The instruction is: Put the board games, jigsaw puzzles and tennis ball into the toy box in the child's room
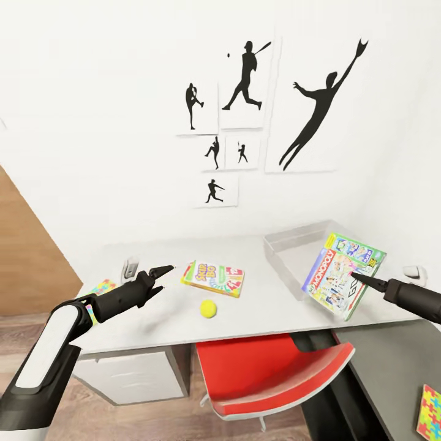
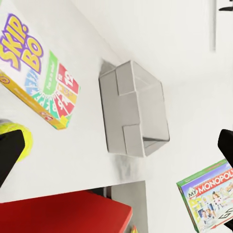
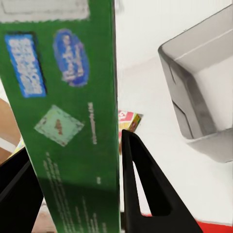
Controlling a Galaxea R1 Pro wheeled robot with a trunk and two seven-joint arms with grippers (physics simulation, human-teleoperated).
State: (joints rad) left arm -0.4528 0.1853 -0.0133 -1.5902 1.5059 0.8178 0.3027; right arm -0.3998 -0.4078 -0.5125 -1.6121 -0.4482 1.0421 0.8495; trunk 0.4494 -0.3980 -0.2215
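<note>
1 Monopoly box [image 1: 343, 275] sits gripped in right tool [image 1: 357, 278], seemingly above toy box [image 1: 294, 245].

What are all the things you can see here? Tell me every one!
Monopoly game: one, green box, held tilted over the near edge of the toy box.
Skip-Bo game: one, white, green and red, flat on the table.
Tennis ball: one, yellow-green, on the table near the Skip-Bo game.
Toy box: one, light grey, on the table's right part.
Jigsaw puzzles: two, multicoloured; one at the table's left end, one on the dark cabinet.
Table: one, white top.
Chair: one, red.
Wall pictures: several, black silhouettes.
Left claw: open.
Right claw: shut on the Monopoly game.
</note>
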